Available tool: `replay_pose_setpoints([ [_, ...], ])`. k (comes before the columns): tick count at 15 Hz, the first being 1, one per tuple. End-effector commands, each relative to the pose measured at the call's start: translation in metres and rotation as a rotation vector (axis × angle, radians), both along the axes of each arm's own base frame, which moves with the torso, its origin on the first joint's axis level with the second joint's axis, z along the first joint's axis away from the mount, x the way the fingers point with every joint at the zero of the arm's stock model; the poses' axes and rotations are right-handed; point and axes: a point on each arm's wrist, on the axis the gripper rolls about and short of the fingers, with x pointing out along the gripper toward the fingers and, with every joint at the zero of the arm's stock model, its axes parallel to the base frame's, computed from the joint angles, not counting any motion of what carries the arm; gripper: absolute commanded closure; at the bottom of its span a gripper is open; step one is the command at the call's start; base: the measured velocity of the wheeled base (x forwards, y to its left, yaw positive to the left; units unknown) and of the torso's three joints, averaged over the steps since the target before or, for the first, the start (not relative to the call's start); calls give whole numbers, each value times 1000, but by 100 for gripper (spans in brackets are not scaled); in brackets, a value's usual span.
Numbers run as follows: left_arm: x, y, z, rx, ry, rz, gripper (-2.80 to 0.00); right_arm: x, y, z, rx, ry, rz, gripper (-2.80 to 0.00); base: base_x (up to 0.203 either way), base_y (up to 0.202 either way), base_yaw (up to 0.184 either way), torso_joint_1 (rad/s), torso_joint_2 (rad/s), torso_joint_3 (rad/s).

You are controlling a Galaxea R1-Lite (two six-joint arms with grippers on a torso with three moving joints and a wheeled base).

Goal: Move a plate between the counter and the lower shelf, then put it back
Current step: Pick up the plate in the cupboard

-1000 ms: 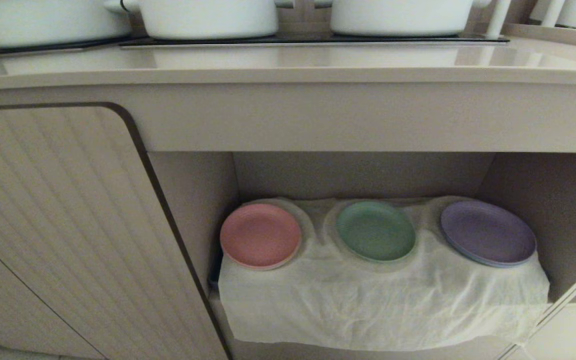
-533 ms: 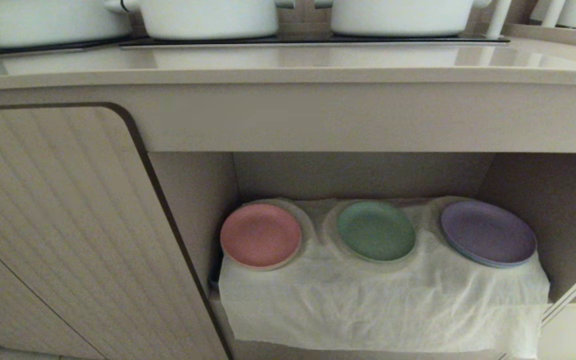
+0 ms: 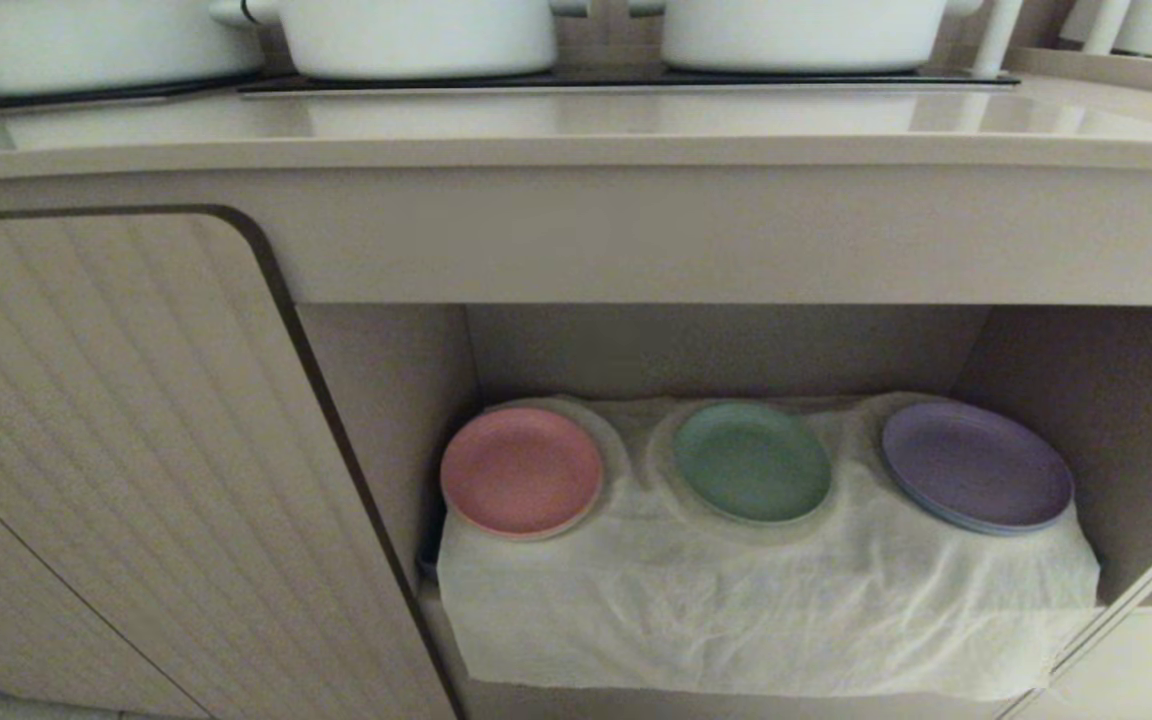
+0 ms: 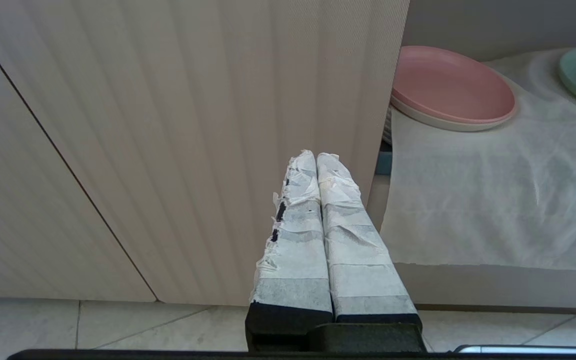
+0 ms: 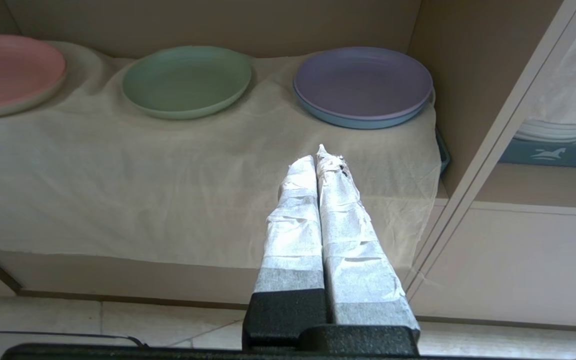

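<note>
The mint-green plate lies in the middle of the lower shelf, on wrinkled white cloth, between a pink plate and a purple plate. The beige counter runs above the recess. Neither arm shows in the head view. My right gripper is shut and empty, low in front of the shelf's cloth, nearer the purple plate than the green one. My left gripper is shut and empty, facing the ribbed cabinet door left of the recess.
White pots stand on black hob panels at the back of the counter. The pink plate rests on a white one, the purple plate on a blue one. A side compartment with white dishes lies right of the recess. Tiled floor lies below.
</note>
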Motion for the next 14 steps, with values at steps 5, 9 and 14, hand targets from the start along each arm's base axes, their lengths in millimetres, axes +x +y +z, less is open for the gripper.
replay_pose_setpoints([
  [5,0,0,0,2,-1,0,0,0,0,0,19,1,1,0,0,0,0,0,0,0],
  [9,0,0,0,0,0,0,0,0,0,0,15,1,1,0,0,0,0,0,0,0],
  [14,0,0,0,0,0,0,0,0,0,0,13,-2,1,0,0,0,0,0,0,0],
])
